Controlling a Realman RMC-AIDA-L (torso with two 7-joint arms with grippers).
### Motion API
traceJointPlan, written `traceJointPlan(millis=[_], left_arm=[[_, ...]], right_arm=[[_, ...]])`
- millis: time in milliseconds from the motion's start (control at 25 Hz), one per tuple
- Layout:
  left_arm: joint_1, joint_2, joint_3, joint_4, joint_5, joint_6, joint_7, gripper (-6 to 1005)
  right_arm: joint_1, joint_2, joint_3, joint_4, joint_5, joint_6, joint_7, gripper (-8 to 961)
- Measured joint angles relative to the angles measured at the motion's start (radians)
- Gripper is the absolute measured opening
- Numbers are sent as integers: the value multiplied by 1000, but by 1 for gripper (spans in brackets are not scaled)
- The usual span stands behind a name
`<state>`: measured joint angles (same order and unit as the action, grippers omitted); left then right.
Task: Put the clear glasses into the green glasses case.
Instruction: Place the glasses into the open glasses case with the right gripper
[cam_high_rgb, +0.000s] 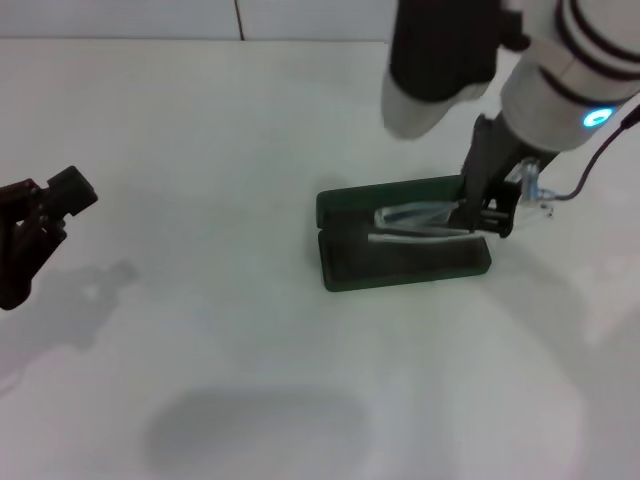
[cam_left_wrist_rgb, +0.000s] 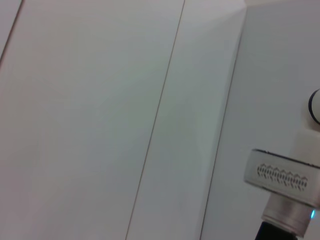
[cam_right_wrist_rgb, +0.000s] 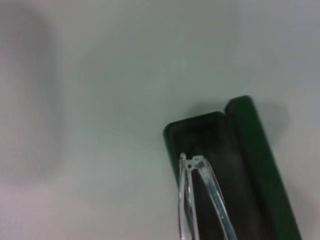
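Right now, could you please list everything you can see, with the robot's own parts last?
green glasses case: one, dark green with dark grey lining, lying open on the table right of centre.
clear glasses: one, colourless, folded, over the open case, held at one end.
table: one, white, under everything.
wall panels: white, seen in the left wrist view.
right pincer: one, black, at the case's right end, shut on the glasses.
left pincer: one, black, idle at far left.
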<state>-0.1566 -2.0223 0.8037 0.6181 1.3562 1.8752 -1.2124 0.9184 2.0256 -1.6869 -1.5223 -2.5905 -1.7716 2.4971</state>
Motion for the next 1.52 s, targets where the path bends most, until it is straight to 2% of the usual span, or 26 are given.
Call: traceJointPlan(millis=[400, 880, 1520], left_arm=[[-7, -8, 0, -6, 0, -1, 0, 67], [-37, -9, 0, -39, 0, -25, 2, 71], [-40, -9, 0, -42, 2, -42, 2, 77]], right_arm=[[5, 2, -186, 105, -51, 184, 4, 99], [11, 2, -260, 170, -67, 293, 39, 100], [40, 2, -331, 247, -79, 402, 85, 100]])
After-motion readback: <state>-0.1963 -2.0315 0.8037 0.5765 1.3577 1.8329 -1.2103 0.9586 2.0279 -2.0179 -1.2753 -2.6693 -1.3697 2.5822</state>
